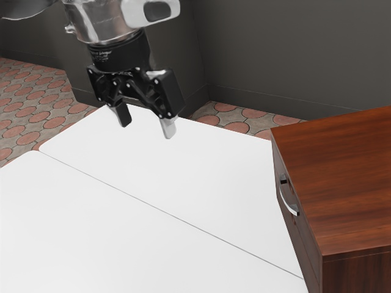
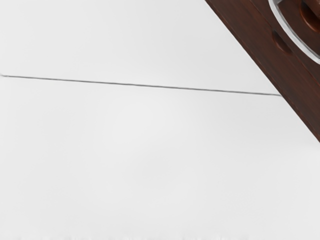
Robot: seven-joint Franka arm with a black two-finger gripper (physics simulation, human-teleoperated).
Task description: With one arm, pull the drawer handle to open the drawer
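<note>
A dark wooden cabinet [image 1: 342, 177] stands at the exterior view's right on the white table [image 1: 153, 201]. Its drawer front [image 1: 292, 210] faces the exterior view's left and sits flush with the cabinet, carrying a curved silver handle [image 1: 288, 196]. My black gripper [image 1: 146, 125] hangs open above the table's far part, well to the left of the handle, with nothing between its fingers. In the wrist view the cabinet front [image 2: 270, 55] cuts across one corner, with the silver handle [image 2: 295, 37] arching over it.
A thin seam [image 1: 165, 210] runs diagonally across the table, also seen as a seam [image 2: 140, 85] in the wrist view. Patterned red floor tiles [image 1: 30, 104] and grey walls [image 1: 293, 49] lie beyond the table's far edge.
</note>
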